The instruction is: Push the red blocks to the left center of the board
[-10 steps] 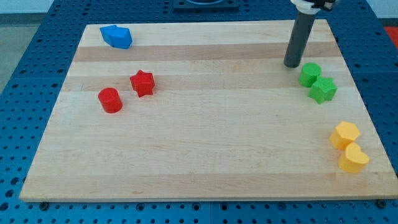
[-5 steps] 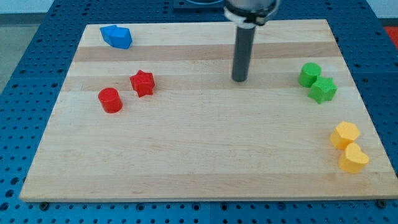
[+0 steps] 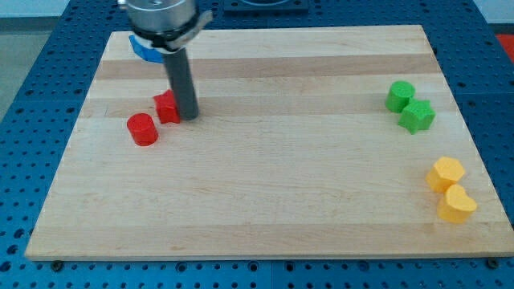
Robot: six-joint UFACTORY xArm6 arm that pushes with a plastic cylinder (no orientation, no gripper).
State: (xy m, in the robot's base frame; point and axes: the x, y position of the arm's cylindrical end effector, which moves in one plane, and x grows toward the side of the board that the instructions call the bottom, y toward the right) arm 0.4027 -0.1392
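Observation:
My tip (image 3: 189,116) rests on the board against the right side of the red star block (image 3: 166,107), which it partly hides. The red cylinder block (image 3: 143,128) stands just to the lower left of the star, close to it, near the board's left edge at mid height. The rod rises from the tip toward the view's top and covers part of the blue block (image 3: 144,48).
A blue block sits at the board's top left corner. Two green blocks (image 3: 409,106) touch at the right edge. Two yellow blocks (image 3: 450,189) lie at the lower right. The wooden board (image 3: 265,185) lies on a blue perforated table.
My tip has swept from the board's upper right across to the left and now touches the red star, which has shifted slightly left. The other blocks have not moved.

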